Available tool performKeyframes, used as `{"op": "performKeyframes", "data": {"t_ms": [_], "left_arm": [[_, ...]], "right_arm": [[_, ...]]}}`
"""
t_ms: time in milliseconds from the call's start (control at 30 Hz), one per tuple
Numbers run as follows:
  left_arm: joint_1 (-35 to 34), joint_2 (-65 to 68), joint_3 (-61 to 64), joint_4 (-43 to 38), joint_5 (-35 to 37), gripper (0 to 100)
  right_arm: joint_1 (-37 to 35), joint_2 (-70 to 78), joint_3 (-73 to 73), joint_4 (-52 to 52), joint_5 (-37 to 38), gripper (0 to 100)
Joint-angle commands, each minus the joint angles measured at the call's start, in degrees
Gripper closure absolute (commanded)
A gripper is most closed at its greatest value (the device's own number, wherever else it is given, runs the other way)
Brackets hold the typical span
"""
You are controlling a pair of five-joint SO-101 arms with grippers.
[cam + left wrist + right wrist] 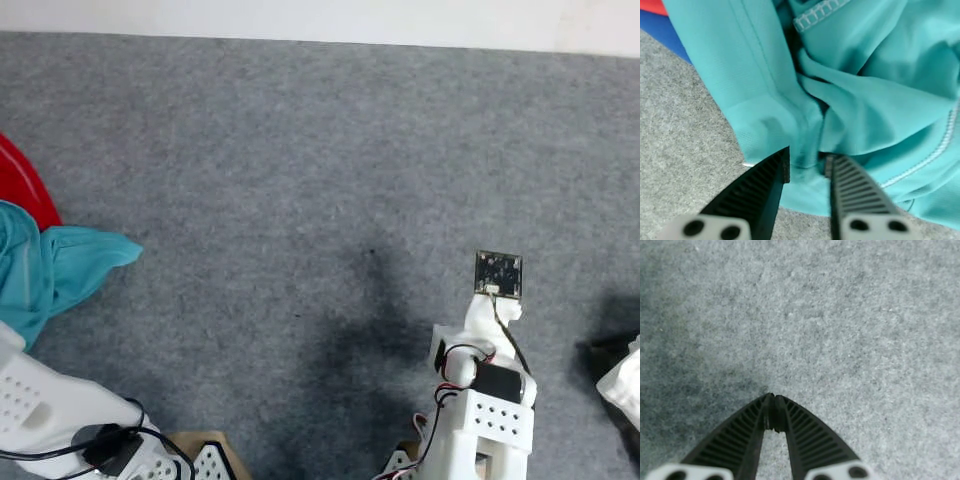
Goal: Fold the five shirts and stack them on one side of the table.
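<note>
A crumpled teal shirt [50, 270] lies at the table's left edge, partly over a red shirt [20, 185]. In the left wrist view the teal shirt [865, 90] spreads wide, and my left gripper [808, 167] is closing on a fold near its hem, not yet pinched between both fingers. Strips of blue cloth [667, 32] and red cloth [650, 5] peek out beside it. My right gripper [774, 412] is shut on nothing and hovers over bare grey mat, near the front right of the table, under its wrist camera [497, 274].
Grey felt mat [320, 150] covers the table, with wide free room in the middle and back. The left arm's white base [50, 410] stands at the front left. A white and dark object [620, 375] shows at the right edge.
</note>
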Motion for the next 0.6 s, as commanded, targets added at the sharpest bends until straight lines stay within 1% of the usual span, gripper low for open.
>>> {"op": "performKeyframes", "data": {"t_ms": [0, 33, 233, 400, 467, 567], "left_arm": [[1.2, -0.5, -2.0, -2.8, -0.4, 98], [1.3, -0.4, -1.9, -3.6, -0.4, 100], [2.1, -0.5, 1.8, -6.3, -0.4, 99], [4.1, -1.1, 2.3, -6.2, -0.3, 99], [5.8, -2.0, 1.5, -4.2, -0.3, 99], [9.5, -6.1, -0.4, 1.8, -0.3, 99]], "right_arm": [[-0.3, -0.5, -0.3, -1.0, -0.4, 98.9], [-0.3, -0.5, -0.3, -1.0, -0.4, 98.9], [2.3, -0.5, -0.3, -1.0, -0.4, 98.9], [2.1, -0.5, -0.3, -1.0, -0.4, 98.9], [2.1, -0.5, -0.3, -1.0, -0.5, 98.9], [2.0, -0.5, -0.3, -1.2, -0.6, 98.9]]}}
